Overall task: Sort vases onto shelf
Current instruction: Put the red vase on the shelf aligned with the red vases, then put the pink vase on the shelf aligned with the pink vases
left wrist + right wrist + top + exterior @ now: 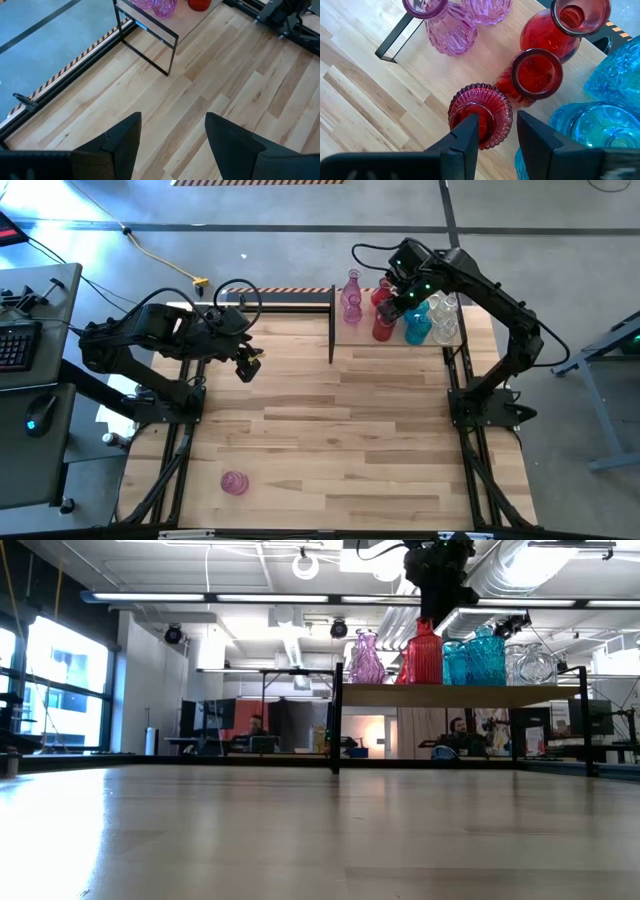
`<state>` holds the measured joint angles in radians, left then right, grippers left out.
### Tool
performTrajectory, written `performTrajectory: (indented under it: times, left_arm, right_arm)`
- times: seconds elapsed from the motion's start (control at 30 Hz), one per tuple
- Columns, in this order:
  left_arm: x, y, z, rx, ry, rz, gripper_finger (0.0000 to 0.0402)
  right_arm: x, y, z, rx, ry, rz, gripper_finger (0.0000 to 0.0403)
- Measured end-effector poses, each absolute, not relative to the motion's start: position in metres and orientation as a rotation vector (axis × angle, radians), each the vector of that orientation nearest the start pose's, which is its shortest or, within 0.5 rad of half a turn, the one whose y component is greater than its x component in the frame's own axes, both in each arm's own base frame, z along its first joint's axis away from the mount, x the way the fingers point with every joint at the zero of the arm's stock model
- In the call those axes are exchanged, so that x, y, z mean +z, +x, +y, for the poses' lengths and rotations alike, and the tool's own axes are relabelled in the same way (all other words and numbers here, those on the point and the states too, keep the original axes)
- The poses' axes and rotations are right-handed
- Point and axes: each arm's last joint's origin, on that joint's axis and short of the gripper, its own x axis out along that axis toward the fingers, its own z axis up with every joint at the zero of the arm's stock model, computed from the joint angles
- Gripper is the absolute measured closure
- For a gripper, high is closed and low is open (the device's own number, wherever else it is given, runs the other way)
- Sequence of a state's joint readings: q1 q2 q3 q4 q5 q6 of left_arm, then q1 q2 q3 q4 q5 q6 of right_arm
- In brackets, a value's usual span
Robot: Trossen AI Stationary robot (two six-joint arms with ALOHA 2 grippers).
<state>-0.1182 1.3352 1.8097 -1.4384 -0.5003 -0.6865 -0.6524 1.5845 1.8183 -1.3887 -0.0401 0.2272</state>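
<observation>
Right claw (495,131) is parted over the rim of a ribbed red vase (480,116) on the shelf (395,340); the slick, fragile glass probably handles best there; left claw (172,132) hangs released.

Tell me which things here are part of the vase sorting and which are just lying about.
Job: shelf; pink, red, blue and clear vases on it; stray pink vase; right gripper; left gripper.
Lying about: keyboard, mouse, yellow cable.
</observation>
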Motion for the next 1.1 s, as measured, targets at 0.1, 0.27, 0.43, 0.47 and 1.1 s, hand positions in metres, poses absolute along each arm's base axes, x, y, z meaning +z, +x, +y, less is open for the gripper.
performTrajectory:
  times: [0.1, 0.27, 0.43, 0.47, 1.1]
  left_arm:
    - [0.449, 0.202, -0.01, 0.642, -0.333, 0.753, 0.019]
    - [0.449, 0.202, -0.01, 0.642, -0.334, 0.752, 0.019]
    - [0.449, 0.202, -0.01, 0.642, -0.334, 0.752, 0.019]
    - [0.449, 0.202, -0.01, 0.643, -0.335, 0.752, 0.019]
    - [0.449, 0.202, -0.01, 0.642, -0.334, 0.752, 0.019]
  right_arm:
    - [0.395, 0.228, -0.173, -0.667, 0.598, 1.045, 0.0292]
    - [0.395, 0.228, -0.173, -0.666, 0.599, 1.044, 0.0292]
    - [0.401, 0.226, -0.172, -0.666, 0.592, 1.03, 0.0292]
    - [0.404, 0.225, -0.172, -0.665, 0.585, 1.019, 0.0292]
    - [0.427, 0.212, -0.153, -0.642, 0.531, 1.09, 0.0292]
